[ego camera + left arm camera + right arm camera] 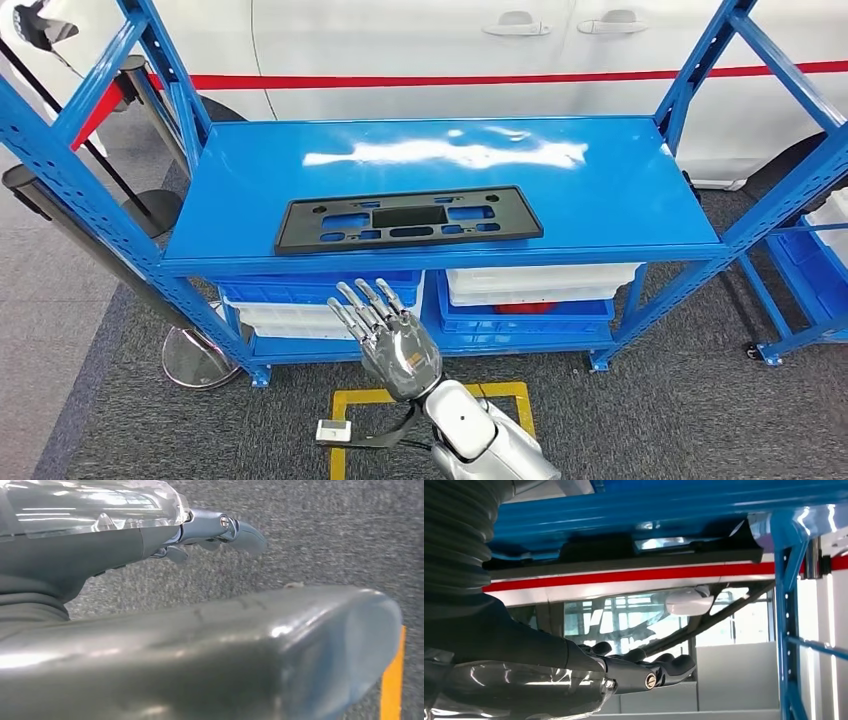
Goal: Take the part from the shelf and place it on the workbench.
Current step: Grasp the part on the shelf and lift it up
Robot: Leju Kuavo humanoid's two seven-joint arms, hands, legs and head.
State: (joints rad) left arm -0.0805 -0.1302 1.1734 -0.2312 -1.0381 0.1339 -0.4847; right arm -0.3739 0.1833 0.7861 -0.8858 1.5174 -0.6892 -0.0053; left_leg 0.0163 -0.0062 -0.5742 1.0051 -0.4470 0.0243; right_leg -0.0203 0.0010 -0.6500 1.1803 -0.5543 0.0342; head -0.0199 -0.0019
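The part (408, 220) is a flat black rectangular plate with cutouts, lying near the front edge of the blue shelf top (600, 190). My right hand (388, 335) is raised in front of the shelf, below and slightly left of the plate's middle. Its fingers are stretched apart toward the shelf, hold nothing and stay short of the plate. The right wrist view looks past the right hand (634, 672) to the plate's dark edge (664, 555) on the blue shelf. My left hand (210, 630) hangs over grey carpet, fingers (240, 530) extended, holding nothing.
White and blue bins (540, 285) fill the lower shelf. A white car (450, 50) with a red stripe stands behind the rack. A yellow floor marking (430, 395) lies under my arm, a round stanchion base (195, 355) sits at the left, and another blue rack (810, 270) at the right.
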